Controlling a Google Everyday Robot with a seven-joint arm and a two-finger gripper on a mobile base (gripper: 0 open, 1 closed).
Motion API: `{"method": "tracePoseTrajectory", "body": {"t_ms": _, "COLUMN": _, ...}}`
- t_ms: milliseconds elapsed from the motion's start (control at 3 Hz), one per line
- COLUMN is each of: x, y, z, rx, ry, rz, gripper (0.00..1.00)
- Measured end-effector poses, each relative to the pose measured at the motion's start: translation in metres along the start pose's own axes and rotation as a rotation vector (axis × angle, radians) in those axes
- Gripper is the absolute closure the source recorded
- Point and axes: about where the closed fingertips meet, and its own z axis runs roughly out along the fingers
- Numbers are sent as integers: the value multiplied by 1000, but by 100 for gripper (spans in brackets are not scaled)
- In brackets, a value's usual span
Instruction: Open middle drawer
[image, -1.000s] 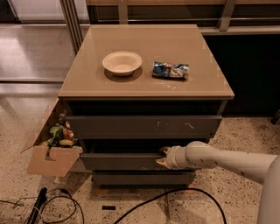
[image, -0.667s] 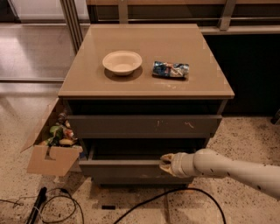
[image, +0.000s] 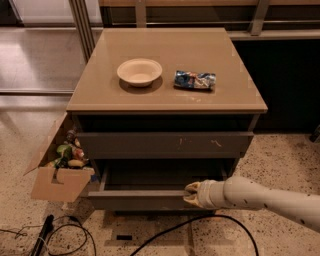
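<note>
One gripper (image: 192, 194) sits at the front top edge of the middle drawer (image: 140, 200), placed to pull outward; its grip I cannot tell.

Gripper (image: 192, 194) at middle drawer (image: 140, 200) front

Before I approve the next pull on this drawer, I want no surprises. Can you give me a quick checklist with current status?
1. Gripper at the top front edge of the middle drawer: ok.
2. Firm hold on that edge: cannot tell.
3. Middle drawer partly out, inside visible: ok.
4. Cardboard box clear of the drawer's left corner: cannot tell.
5. Floor cable below the arm, not touching it: ok.
6. Bowl and snack bag well back from the cabinet top's front edge: ok.
</note>
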Motion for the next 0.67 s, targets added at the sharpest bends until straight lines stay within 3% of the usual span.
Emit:
{"method": "tracePoseTrajectory", "body": {"t_ms": 333, "x": 0, "y": 0, "z": 0, "rx": 0, "ry": 0, "rz": 0, "gripper": 86}}
{"method": "tracePoseTrajectory", "body": {"t_ms": 667, "x": 0, "y": 0, "z": 0, "rx": 0, "ry": 0, "rz": 0, "gripper": 55}}
